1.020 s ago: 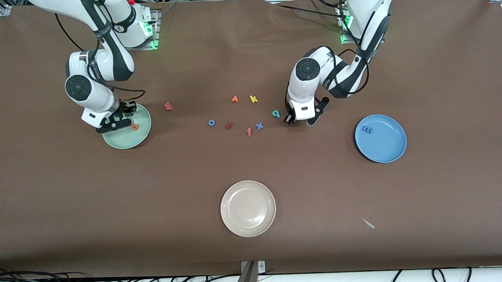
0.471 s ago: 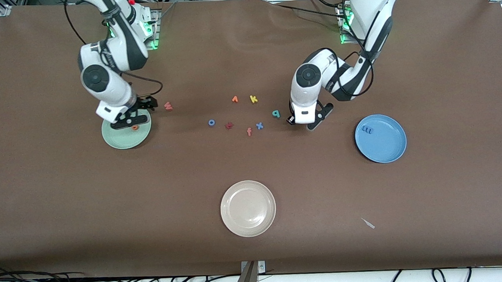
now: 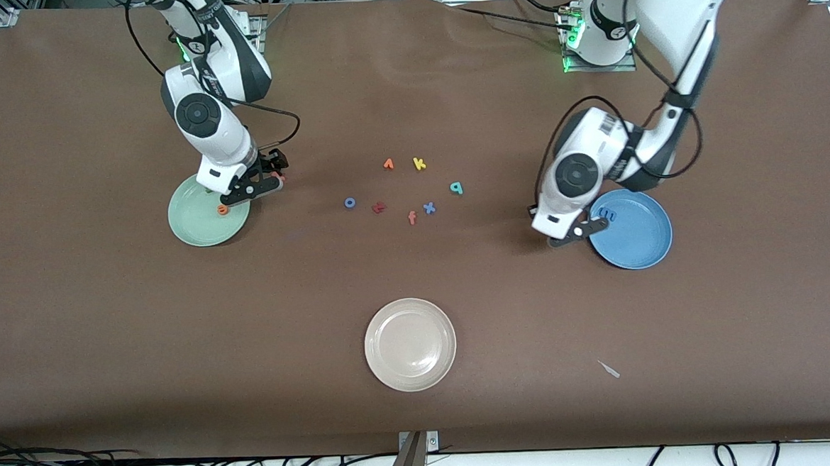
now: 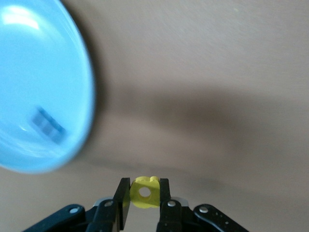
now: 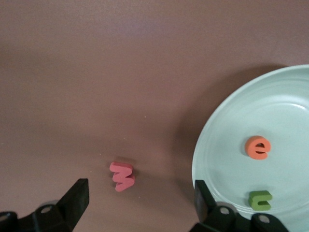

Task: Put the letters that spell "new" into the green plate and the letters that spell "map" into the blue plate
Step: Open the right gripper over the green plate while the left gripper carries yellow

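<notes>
The left tool [image 4: 141, 200] clamps the yellow p [image 4: 145, 191] beside the blue plate [image 3: 639, 239]. The right tool [image 5: 140, 203] gapes above the flat-lying w [image 5: 122, 176], its long axis running diagonally at the frame's lower left.

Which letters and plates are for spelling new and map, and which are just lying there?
For the job:
- orange e and green n in the green plate
- pink w on the table
- blue m in the blue plate
- yellow p, held by the left gripper
- teal letter

Just lying about:
- yellow k, orange v, blue o, red t, orange f, blue x
- beige plate
</notes>
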You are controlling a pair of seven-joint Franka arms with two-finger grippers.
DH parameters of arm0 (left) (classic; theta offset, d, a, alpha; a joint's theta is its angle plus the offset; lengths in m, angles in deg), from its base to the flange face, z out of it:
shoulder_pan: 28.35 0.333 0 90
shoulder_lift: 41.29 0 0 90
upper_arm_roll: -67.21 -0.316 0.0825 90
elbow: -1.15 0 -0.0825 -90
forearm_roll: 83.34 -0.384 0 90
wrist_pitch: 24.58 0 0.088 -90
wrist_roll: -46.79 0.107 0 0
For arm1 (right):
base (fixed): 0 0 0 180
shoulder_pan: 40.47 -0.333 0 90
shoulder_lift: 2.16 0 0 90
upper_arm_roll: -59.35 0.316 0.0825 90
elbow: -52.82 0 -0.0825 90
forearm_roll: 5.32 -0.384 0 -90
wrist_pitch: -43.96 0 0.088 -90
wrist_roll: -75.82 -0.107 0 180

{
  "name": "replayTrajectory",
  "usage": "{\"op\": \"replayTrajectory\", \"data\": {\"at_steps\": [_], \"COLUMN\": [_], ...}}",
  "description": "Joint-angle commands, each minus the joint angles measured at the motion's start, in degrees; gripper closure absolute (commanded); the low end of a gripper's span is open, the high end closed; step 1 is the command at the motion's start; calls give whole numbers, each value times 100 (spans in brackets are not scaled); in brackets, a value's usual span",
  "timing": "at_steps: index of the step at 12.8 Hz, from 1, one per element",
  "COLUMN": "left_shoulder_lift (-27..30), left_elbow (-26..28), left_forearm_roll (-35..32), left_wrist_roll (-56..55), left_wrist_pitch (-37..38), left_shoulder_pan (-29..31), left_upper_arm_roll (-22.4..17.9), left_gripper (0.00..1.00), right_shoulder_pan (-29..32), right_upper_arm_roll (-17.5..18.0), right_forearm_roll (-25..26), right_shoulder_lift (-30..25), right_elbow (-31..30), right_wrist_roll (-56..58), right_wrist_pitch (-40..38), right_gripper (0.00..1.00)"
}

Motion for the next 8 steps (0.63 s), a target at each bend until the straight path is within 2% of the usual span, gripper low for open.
{"op": "replayTrajectory", "data": {"at_steps": [1, 3, 4, 5, 6, 8], "left_shoulder_lift": [101, 40, 13, -48, -109, -84], "left_elbow": [-158, -167, -168, -168, -159, -167], "left_forearm_roll": [-130, -191, -192, -200, -192, -96], "left_wrist_roll": [1718, 3001, 3581, 4048, 4279, 4255], "left_wrist_pitch": [481, 447, 421, 377, 255, 271], "left_shoulder_pan": [488, 936, 1147, 1297, 1325, 1317], "left_upper_arm_roll": [58, 49, 41, 41, 41, 58], "left_gripper": [98, 97, 92, 58, 1, 0], "right_shoulder_pan": [32, 32, 32, 32, 32, 32], "right_upper_arm_roll": [101, 110, 145, 154, 154, 232], "right_forearm_roll": [-43, -43, -43, -43, -43, -43], "right_shoulder_lift": [45, 106, 159, 203, 299, 370], "right_elbow": [-367, -465, -500, -535, -553, -562], "right_wrist_roll": [101, 92, 92, 83, 83, 83], "right_wrist_pitch": [629, 824, 920, 991, 1079, 1115], "right_gripper": [15, 15, 15, 16, 16, 16]}}
